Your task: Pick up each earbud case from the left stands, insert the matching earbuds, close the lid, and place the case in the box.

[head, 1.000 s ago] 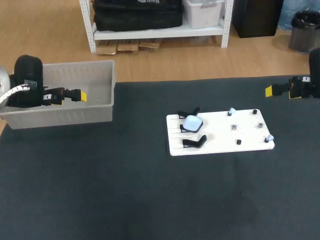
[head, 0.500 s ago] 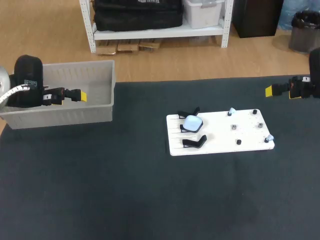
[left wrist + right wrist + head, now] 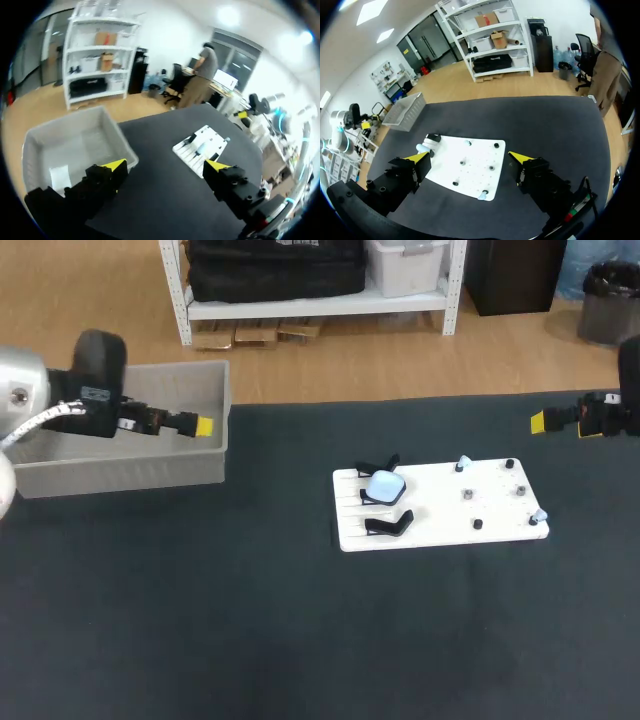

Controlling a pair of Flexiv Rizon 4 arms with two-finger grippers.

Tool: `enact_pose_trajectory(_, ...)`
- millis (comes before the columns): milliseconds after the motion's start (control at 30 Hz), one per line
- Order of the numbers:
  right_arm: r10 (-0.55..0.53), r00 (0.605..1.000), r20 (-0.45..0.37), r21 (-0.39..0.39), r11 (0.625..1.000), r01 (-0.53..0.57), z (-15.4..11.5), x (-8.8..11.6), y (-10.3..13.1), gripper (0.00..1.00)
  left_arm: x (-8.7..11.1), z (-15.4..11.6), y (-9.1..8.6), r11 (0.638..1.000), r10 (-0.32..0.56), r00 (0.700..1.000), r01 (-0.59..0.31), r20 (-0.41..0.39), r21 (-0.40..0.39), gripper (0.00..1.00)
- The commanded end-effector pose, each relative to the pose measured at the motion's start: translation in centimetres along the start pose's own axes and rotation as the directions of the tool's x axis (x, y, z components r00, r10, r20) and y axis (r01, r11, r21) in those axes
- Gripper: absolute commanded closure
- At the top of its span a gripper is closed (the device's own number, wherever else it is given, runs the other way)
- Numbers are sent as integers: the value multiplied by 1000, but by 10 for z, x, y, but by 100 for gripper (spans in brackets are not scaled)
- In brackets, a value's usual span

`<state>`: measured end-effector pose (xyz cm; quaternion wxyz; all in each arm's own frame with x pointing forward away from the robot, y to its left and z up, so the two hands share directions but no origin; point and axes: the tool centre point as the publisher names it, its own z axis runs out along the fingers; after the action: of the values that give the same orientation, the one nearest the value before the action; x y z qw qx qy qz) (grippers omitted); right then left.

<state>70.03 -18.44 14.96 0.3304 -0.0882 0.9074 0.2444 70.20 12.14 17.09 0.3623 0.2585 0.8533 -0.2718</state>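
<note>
While left gripper [image 3: 202,426] hangs over grey plastic box [image 3: 120,472] at upper left of head view, I read its jaws as wide apart, holding nothing. Right gripper [image 3: 541,422] at right edge, jaws likewise apart. Pale blue earbud case [image 3: 384,485] sits on left part of white board [image 3: 440,508], centre-right of frame; black stand [image 3: 388,525] just below it.

- Dark grey table [image 3: 250,640] fills the foreground.
- Pale wooden floor [image 3: 90,300] stretches behind it.
- White shelving [image 3: 300,308] stands on that floor; ceiling panels [image 3: 370,11] glow overhead.
</note>
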Motion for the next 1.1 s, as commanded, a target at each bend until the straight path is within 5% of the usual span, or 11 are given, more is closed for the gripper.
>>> enact_pose_trajectory(33,-1,1000,-1,-4,1000,1,0,0,-1,0,-6,23,-4,968,106,992,-120,72,220,0)
enact_pose_trajectory(267,-1,1000,-1,-4,1000,1,0,0,-1,0,-14,54,-31,883,298,950,-312,94,350,0)
enact_pose_trajectory(633,-1,1000,-1,-4,1000,1,0,0,-1,0,-9,110,-62,763,473,875,-467,106,448,0)
enact_pose_trajectory(1100,-1,1000,-1,-4,1000,1,0,0,-1,0,15,147,-97,660,523,838,-512,154,550,0)
